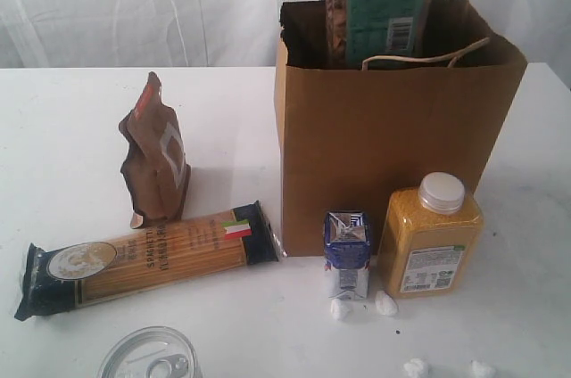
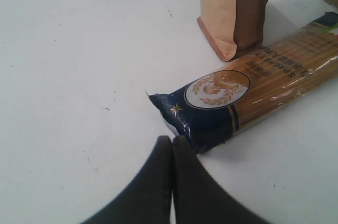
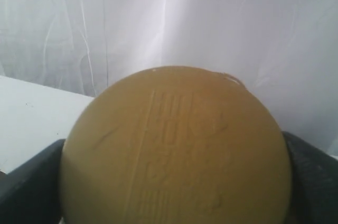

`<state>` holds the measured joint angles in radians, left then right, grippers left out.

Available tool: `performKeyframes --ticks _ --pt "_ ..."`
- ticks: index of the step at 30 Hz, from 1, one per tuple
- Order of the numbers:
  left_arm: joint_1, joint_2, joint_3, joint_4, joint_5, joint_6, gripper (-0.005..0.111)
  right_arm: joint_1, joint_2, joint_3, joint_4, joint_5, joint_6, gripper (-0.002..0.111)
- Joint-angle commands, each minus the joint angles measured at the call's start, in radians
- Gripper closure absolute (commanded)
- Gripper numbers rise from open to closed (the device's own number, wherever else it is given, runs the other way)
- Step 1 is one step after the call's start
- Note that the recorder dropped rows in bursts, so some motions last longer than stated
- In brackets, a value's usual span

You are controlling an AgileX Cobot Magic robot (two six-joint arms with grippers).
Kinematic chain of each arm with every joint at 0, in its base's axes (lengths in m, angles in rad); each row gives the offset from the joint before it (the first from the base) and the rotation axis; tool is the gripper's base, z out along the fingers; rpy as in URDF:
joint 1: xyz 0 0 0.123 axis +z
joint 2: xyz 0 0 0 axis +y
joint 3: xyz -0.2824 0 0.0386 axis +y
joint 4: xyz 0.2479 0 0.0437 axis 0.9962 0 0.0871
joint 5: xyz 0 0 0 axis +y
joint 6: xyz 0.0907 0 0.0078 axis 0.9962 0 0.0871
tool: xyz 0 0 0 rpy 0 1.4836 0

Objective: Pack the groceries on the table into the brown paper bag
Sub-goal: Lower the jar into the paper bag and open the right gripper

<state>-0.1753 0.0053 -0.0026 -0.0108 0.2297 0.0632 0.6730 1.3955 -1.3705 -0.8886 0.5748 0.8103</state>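
A clear jar [image 1: 379, 8] hangs upright over the open mouth of the brown paper bag [image 1: 393, 146], its lower part just inside the rim. My right gripper [image 3: 174, 182] is shut on it, and the tan lid [image 3: 177, 129] fills the space between the dark fingers [image 3: 31, 182]. On the table [image 1: 62, 128] lie the spaghetti packet [image 1: 143, 258], a standing brown pouch [image 1: 156, 155], a silver can [image 1: 147, 356], a small blue carton [image 1: 346, 253] and a yellow bottle [image 1: 431, 235]. My left gripper [image 2: 172, 142] is shut and empty, just short of the spaghetti packet's [image 2: 248, 97] dark end, with the pouch [image 2: 235, 7] beyond.
Small white crumbs [image 1: 385, 304] lie in front of the carton and the bottle, with more near the front edge [image 1: 415, 366]. A white curtain hangs behind the table. The carton and the bottle stand close against the bag's front.
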Motion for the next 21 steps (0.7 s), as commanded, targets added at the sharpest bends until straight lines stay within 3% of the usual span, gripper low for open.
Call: performKeyframes --ticks 1,21 --pt "0.004 -0.005 0.003 -0.002 0.003 -0.002 0.107 -0.006 0.037 0.000 -0.003 -0.093 0.004 0.108" --pt "0.004 -0.005 0.003 -0.002 0.003 -0.002 0.107 -0.046 0.148 0.000 0.136 -0.049 0.031 0.108"
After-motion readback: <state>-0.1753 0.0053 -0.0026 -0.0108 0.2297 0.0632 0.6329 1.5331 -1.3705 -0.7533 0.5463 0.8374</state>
